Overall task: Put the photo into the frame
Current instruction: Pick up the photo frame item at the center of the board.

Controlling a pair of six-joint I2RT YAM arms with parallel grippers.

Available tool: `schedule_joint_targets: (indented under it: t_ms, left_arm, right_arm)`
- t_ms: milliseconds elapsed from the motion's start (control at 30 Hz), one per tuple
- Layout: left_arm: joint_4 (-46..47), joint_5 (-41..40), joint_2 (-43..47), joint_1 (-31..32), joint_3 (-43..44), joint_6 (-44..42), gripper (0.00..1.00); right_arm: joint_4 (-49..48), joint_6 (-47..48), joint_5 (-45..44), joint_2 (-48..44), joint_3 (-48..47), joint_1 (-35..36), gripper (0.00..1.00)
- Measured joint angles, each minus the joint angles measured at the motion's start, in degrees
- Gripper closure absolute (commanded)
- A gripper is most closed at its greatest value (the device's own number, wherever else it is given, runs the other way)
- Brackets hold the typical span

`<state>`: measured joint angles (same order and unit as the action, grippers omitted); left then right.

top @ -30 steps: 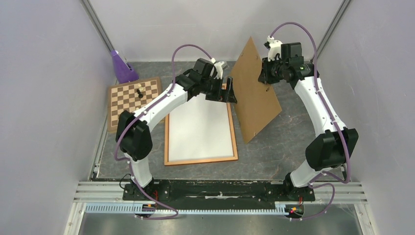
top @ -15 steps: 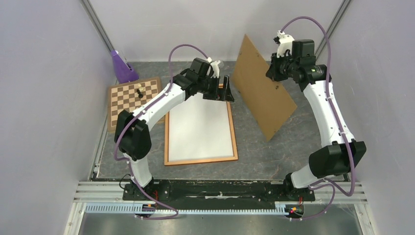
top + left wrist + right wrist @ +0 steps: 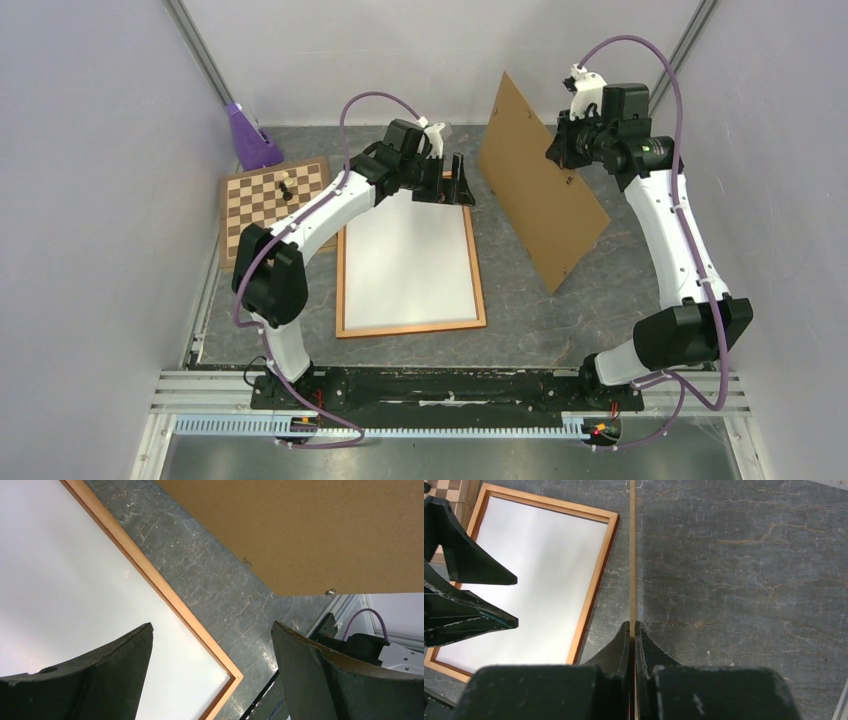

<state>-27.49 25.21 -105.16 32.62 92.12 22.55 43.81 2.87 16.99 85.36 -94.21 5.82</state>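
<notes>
Two pincers: left gripper (image 3: 463,182) spread over the one-o'clock corner of the orange-brown wooden frame (image 3: 410,328), white-backed rectangular photo (image 3: 405,260) lying inside it, right gripper (image 3: 633,625) pinching a brown hardboard panel (image 3: 540,200) at three o'clock.

Orange-brown frame (image 3: 410,327), photo (image 3: 408,265) seemingly white, plain brown panel (image 3: 540,200).

no readable txt or labels anywhere.
</notes>
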Motion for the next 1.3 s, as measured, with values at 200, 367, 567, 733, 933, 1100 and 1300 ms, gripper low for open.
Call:
schedule_joint_targets:
  t_ms: [200, 367, 567, 733, 933, 1100, 1300]
  left_arm:
    - [5.84, 2.73, 0.24, -1.16, -4.24, 0.07, 0.04]
    - [16.11, 6.93, 1.57, -3.76, -11.32, 0.83, 0.04]
    - [37.2, 14.91, 1.73, -7.04, -20.59, 8.24, 0.07]
    - [50.99, 18.38, 1.73, -8.74, -25.66, 12.55, 0.06]
    - [71.1, 21.66, 1.73, -10.23, -32.37, 21.62, 0.06]
    - [86.16, 23.5, 1.68, -11.96, -34.38, 28.59, 0.06]
    - [101.61, 24.48, 0.37, -13.4, -35.23, 36.52, 0.06]
  right_arm:
    - [-0.13, -0.68, 1.01, -0.42, -1.64, 0.0, 1.0]
    - [-0.44, -2.69, 2.99, -0.44, -5.49, 0.0, 1.0]
    - [-2.54, -6.4, 7.04, -0.85, -11.54, 0.0, 1.0]
    - [-6.05, -10.51, 11.5, -2.21, -13.64, 0.0, 1.0]
    - [-10.8, -16.26, 16.76, -2.93, -13.88, 0.0, 1.0]
    - [-13.88, -20.31, 19.71, -3.19, -13.79, 0.0, 1.0]
    - [-17.55, -23.61, 21.9, -6.32, -11.1, 0.0, 1.0]
